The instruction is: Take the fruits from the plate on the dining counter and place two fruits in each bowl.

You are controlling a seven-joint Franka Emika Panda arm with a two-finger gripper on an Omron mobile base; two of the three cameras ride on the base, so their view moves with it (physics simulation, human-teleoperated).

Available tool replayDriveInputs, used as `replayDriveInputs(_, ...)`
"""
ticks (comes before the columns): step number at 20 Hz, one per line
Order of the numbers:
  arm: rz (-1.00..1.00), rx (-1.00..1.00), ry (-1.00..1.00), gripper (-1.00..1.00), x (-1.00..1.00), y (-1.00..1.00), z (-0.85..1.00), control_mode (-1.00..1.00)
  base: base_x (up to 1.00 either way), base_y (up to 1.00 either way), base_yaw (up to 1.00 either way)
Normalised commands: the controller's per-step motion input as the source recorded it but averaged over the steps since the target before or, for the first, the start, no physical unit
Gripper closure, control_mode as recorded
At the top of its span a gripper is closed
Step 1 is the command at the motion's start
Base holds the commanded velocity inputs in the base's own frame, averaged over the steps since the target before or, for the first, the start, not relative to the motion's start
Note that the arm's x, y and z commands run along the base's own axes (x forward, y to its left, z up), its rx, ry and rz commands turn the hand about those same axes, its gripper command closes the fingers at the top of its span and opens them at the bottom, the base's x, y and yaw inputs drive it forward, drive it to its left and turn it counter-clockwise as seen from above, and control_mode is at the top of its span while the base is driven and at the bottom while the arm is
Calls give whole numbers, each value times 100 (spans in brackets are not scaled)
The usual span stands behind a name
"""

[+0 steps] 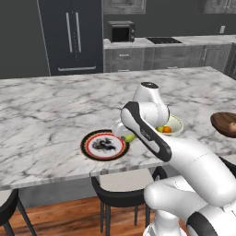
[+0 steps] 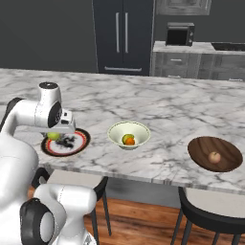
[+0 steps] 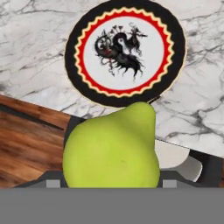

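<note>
Right up close you've got the yellow-green fruit (image 3: 111, 146), pear-shaped, clamped in the gripper (image 3: 111, 181) in front of the plate (image 3: 74, 52), which is bare near the dining counter's (image 1: 46, 110) front edge. Farther along that edge, the cream bowl (image 2: 116, 130) holds two fruits and the wooden bowl (image 2: 201, 146) one.

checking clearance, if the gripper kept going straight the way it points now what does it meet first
Probably the dining counter's front edge or the stool below: the gripper, shut on the yellow-green fruit, points down short of the plate; depth is unclear.

I count four fruits (image 2: 128, 139), two bowls (image 2: 128, 134), one plate (image 3: 124, 52), and a single pear-shaped fruit (image 3: 111, 151) in my claw.
</note>
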Motion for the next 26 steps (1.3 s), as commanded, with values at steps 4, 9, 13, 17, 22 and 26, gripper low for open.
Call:
replayDriveInputs(4, 0, 0, 0, 100, 0, 0, 0, 100, -43, -38, -2)
replayDriveInputs(9, 0, 0, 0, 100, 0, 0, 0, 100, -45, -63, -19)
replayDriveInputs(13, 0, 0, 0, 100, 0, 0, 0, 100, -15, -100, -28)
replayDriveInputs(17, 0, 0, 0, 100, 0, 0, 0, 100, -13, -100, -32)
replayDriveInputs(22, 0, 0, 0, 100, 0, 0, 0, 100, -2, -100, -21)
replayDriveInputs(26, 0, 0, 0, 100, 0, 0, 0, 100, 6, -91, 8)
